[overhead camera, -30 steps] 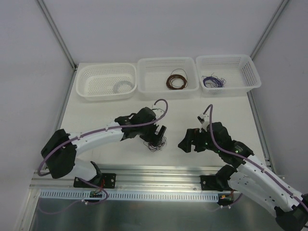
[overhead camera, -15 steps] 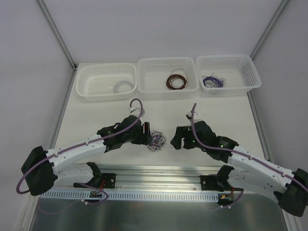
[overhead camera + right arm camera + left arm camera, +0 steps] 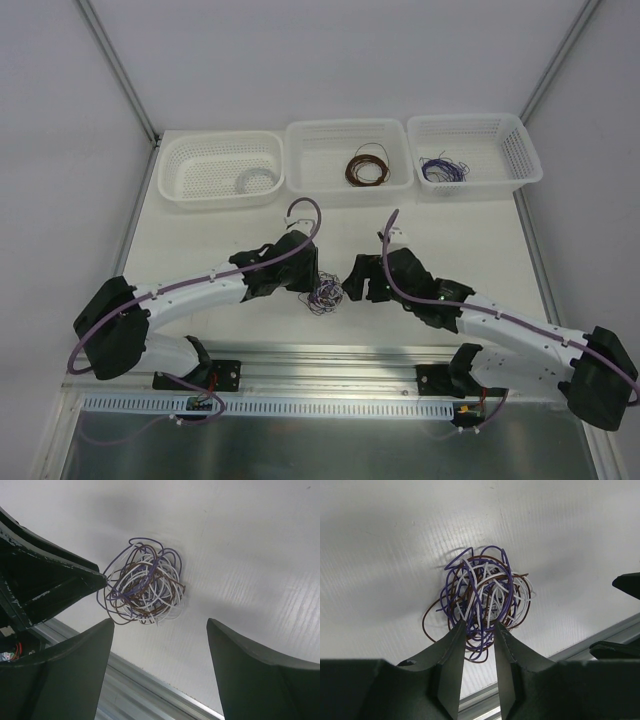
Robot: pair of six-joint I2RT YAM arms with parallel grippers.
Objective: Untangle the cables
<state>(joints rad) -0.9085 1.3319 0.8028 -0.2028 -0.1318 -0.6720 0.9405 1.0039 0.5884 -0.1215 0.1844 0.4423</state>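
Cables (image 3: 325, 295): a small scribble of purple, brown and white wires, lying on the table (image 3: 470, 240) well in front of the middle basket (image 3: 300, 135).
Left claw (image 3: 476, 630): in front of that basket, fingers drawn close with a few strands in the narrow gap. I cannot tell whether they pinch.
Right claw (image 3: 159, 625): in front of the basket's right end, fingers wide apart, holding nothing.
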